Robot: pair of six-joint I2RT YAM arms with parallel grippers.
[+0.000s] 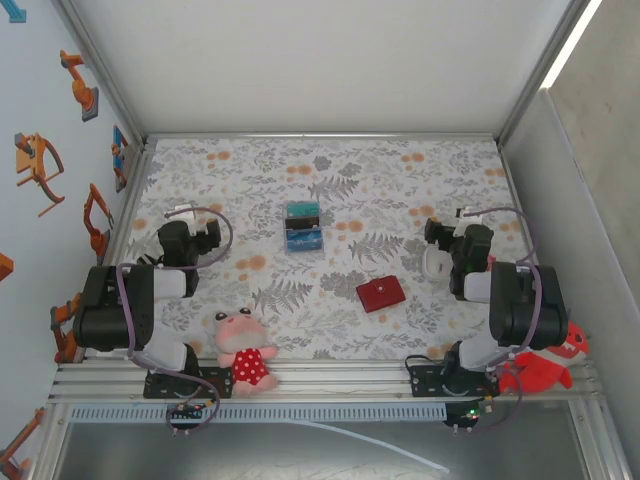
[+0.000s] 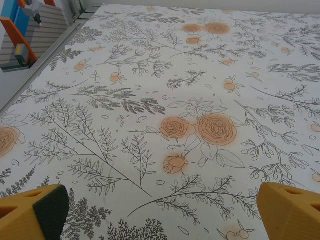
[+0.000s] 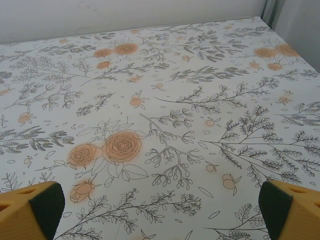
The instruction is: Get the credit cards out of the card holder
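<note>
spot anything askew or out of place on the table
Nothing spilled or damaged. The red card holder lies skewed on the table, and the credit cards sit apart from it in a neat stack.

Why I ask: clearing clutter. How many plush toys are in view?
2. The pink plush toy sits at the near edge by the left arm's base; the red plush toy lies by the right arm's base, partly behind that arm.
</note>
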